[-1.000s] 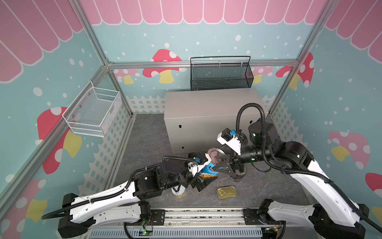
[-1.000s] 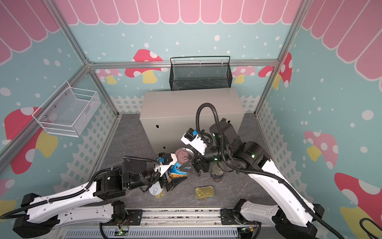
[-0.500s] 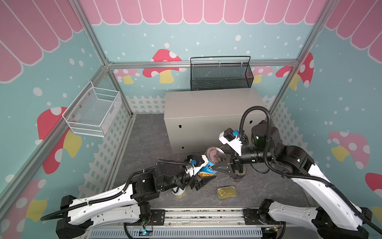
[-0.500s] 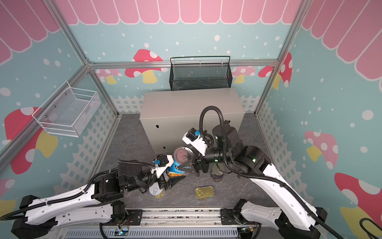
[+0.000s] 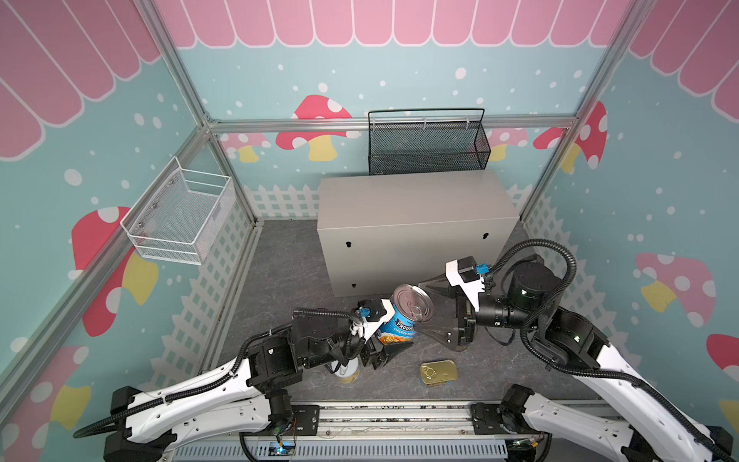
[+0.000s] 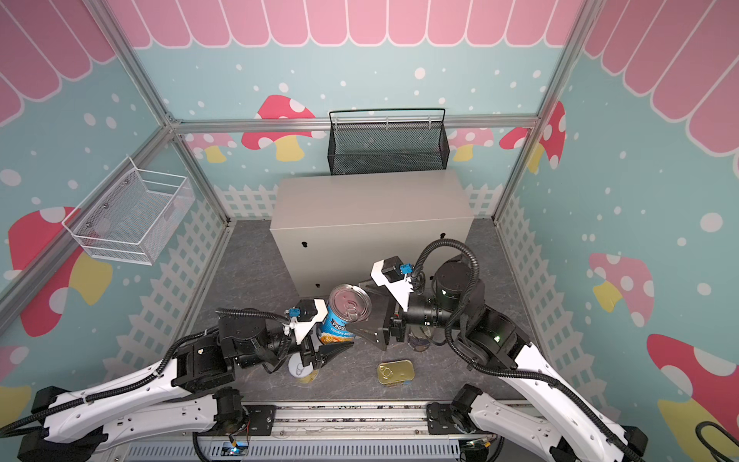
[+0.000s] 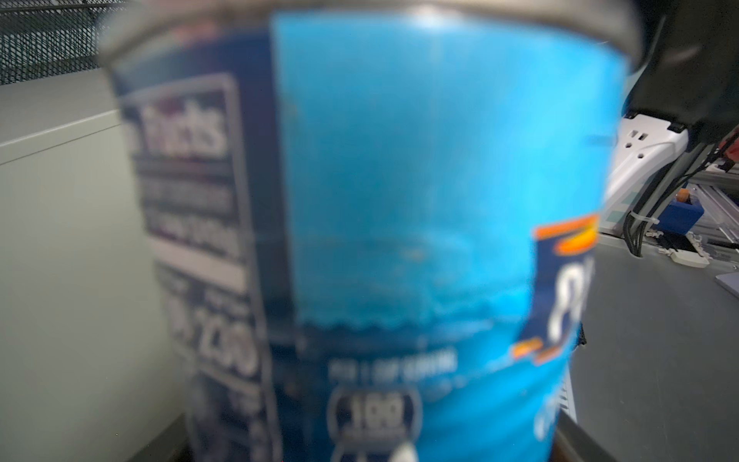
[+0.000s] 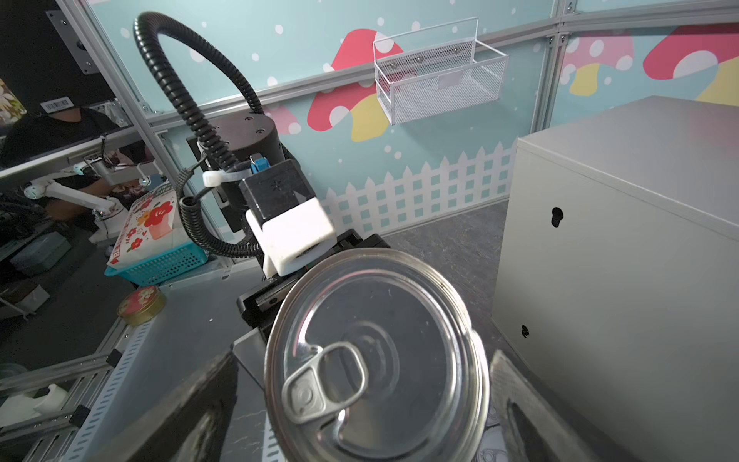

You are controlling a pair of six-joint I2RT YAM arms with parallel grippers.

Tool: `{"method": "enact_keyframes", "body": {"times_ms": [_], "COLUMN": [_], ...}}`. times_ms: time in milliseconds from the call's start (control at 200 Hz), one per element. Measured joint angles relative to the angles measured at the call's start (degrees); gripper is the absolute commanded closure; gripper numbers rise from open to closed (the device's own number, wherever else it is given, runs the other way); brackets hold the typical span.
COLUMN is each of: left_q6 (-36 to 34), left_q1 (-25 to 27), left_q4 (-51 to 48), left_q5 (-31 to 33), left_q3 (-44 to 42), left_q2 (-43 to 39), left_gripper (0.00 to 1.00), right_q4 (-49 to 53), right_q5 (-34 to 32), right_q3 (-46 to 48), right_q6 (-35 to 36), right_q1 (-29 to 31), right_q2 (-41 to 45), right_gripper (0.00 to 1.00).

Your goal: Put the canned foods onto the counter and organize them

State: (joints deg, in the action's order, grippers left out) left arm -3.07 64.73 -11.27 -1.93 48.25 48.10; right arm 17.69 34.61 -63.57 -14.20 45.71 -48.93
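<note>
Slip risk, lower centre: tilted blue can, clamped low by left fingers, could pivot and drop; right fingers spread wide astride lid, no support.

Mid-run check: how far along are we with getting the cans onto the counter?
Done: nothing yet; the counter top holds no cans. In hand: the left tool grips a blue can, tilted and off the floor, its lid between the open fingers of the right tool, seemingly a handover. Left: that can, plus the gold flat tin and a small yellow tin on the floor.
</note>
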Motion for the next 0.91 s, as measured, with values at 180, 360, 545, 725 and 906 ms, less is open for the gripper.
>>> {"method": "enact_keyframes", "body": {"times_ms": [180,360,545,725,906], "left_q6": [1.6,2.5,2.7,2.8,2.8], "left_q1": [-1.3,-1.5,-1.5,-1.6,-1.6], "left_q4": [0.0,0.8,2.3,2.7,4.2], "left_q5": [-0.7,-1.2,-1.3,-1.3,-1.4], "left_q3": [0.0,0.0,-0.2,-1.0,-1.0], "left_q2": [0.1,0.2,0.2,0.2,0.2], "left_gripper": [0.45,0.45,0.45,0.45,0.45], "right_q4": [-10.5,-19.5,-25.0,-28.3,-32.1], "right_q5": [0.8,2.2,3.8,4.3,5.2], "right_q3": [5.9,9.4,11.1,13.2,13.3], "right_q6": [-2.2,-4.9,-6.9,-8.9,-11.0], "right_q1": [-0.4,-0.5,-0.4,-0.3,-0.3], "right_q2": [0.4,-0.3,-1.8,-2.0,-3.0], "right_gripper": [0.01,0.01,0.0,0.01,0.04]}}
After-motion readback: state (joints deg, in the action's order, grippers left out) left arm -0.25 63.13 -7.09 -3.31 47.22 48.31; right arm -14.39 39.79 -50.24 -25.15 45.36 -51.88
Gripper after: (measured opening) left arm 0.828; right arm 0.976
